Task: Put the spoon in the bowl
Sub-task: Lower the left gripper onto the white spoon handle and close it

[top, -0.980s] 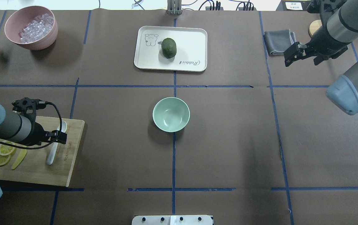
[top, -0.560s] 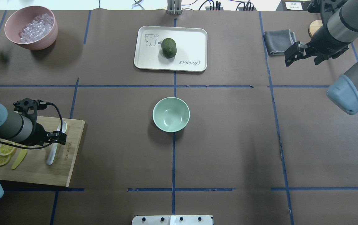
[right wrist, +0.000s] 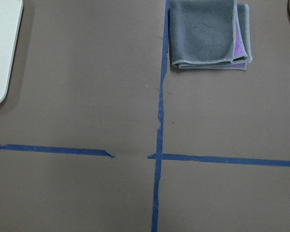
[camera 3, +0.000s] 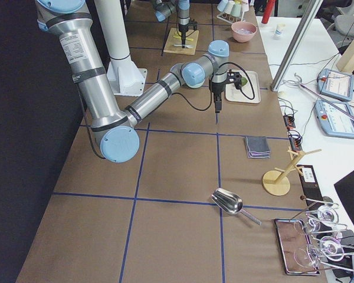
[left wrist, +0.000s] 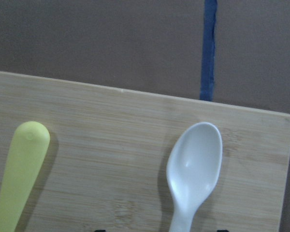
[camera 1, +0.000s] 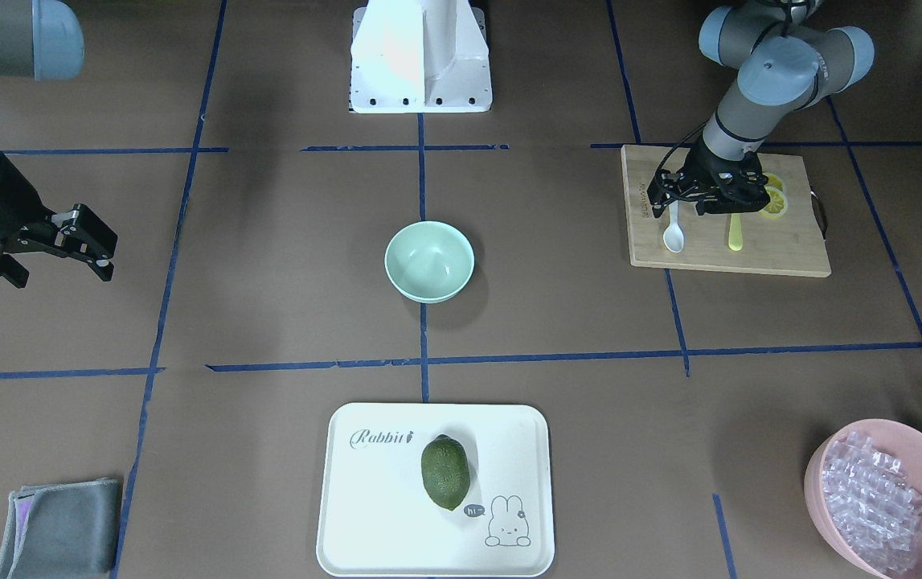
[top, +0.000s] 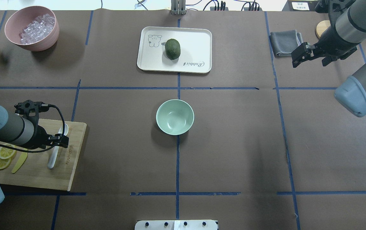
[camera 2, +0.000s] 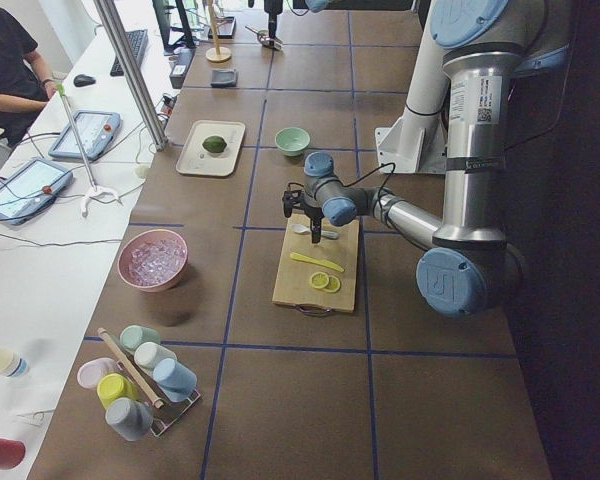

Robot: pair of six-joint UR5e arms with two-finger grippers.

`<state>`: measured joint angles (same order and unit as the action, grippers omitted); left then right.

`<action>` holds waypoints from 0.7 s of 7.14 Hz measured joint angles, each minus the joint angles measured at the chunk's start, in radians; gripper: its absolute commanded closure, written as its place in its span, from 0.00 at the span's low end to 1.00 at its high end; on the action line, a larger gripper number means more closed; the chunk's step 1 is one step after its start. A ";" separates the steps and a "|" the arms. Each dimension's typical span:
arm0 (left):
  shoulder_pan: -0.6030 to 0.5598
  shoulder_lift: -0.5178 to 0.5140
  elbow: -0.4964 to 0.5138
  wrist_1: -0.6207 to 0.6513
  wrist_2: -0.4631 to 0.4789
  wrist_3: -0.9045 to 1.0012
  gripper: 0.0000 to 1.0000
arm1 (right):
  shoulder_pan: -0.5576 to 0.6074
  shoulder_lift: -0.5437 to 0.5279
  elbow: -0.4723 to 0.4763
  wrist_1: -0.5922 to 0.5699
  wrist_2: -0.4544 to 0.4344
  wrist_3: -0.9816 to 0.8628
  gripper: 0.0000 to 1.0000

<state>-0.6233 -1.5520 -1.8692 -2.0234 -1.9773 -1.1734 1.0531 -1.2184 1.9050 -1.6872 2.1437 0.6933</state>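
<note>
Spoon [top: 54, 153] first: it lies flat on the wooden cutting board [top: 42, 179] at the robot's left end of the table, scoop pointing away from the robot, well apart from the bowl [top: 175, 117]. The mint-green bowl stands upright in the middle of the table, on a blue tape line.

The left gripper [camera 1: 676, 206] hangs low over the spoon's handle. Its jaws are apart, one finger on each side of the handle. From where I stand I cannot tell whether they touch it. The left wrist camera shows the scoop face up just ahead of the fingertips.

A yellow-green knife [top: 19, 162] lies beside the spoon on the same board, roughly parallel to it, with lemon slices [top: 4, 156] on its other side.

The right gripper [top: 295, 57] hovers above the table at the far right corner, jaws spread and holding nothing, near a folded grey cloth [top: 285, 43].

Beyond the bowl sits a white tray [top: 195, 41] with a dark green fruit [top: 172, 49] on it. A pink bowl [top: 39, 46] of clear pieces stands in the far left corner.
</note>
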 measured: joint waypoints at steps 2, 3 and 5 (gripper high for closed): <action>0.000 0.000 -0.004 0.001 0.000 -0.001 0.44 | 0.000 -0.005 -0.001 0.000 0.001 0.000 0.00; 0.001 0.000 -0.007 0.002 0.000 -0.001 0.61 | 0.000 -0.008 -0.001 0.000 0.001 0.000 0.00; 0.001 0.001 -0.011 0.003 0.002 -0.003 0.67 | 0.001 -0.012 -0.001 0.000 0.001 0.000 0.00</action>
<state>-0.6228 -1.5506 -1.8797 -2.0205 -1.9756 -1.1760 1.0538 -1.2308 1.9037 -1.6874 2.1445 0.6934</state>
